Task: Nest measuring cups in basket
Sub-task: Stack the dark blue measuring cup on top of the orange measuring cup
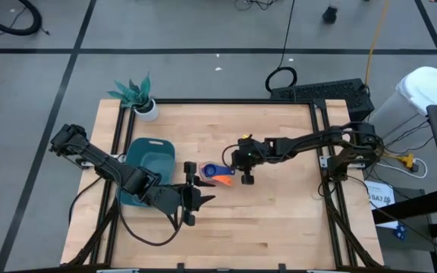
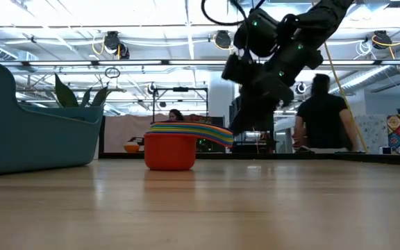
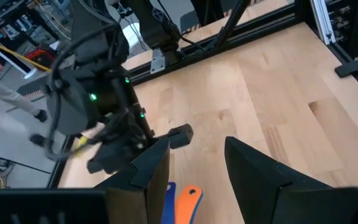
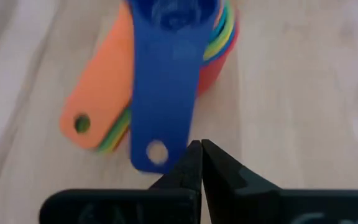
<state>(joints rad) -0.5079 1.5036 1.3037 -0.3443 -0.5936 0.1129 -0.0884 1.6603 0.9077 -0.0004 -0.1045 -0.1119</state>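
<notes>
The measuring cups (image 1: 212, 172) sit nested in one stack on the table, the red cup (image 2: 170, 153) at the bottom. Their dark blue handle (image 4: 163, 93) and orange handle (image 4: 98, 93) fan toward the table's right. My right gripper (image 4: 201, 149) is shut, slanting down, its tips just beside the blue handle's free end. My left gripper (image 3: 197, 165) hovers open at the stack's left, above the table, with nothing between its fingers. The dark teal basket (image 1: 149, 155) stands on the table left of the stack, partly under my left arm. My right gripper's shut fingertips (image 4: 194, 155) stand at the free end of the dark blue handle (image 4: 157, 152), beside its hole, coming from the table's right and slanting down. Whether they touch the handle I cannot tell. Nothing is between the fingers.
A small white pot with a teal plant (image 1: 138, 97) stands at the table's far left corner. Black frame rails (image 1: 321, 144) run along the table's sides. Bare wood lies near and right of the stack. A person (image 2: 321, 118) stands in the room behind the table.
</notes>
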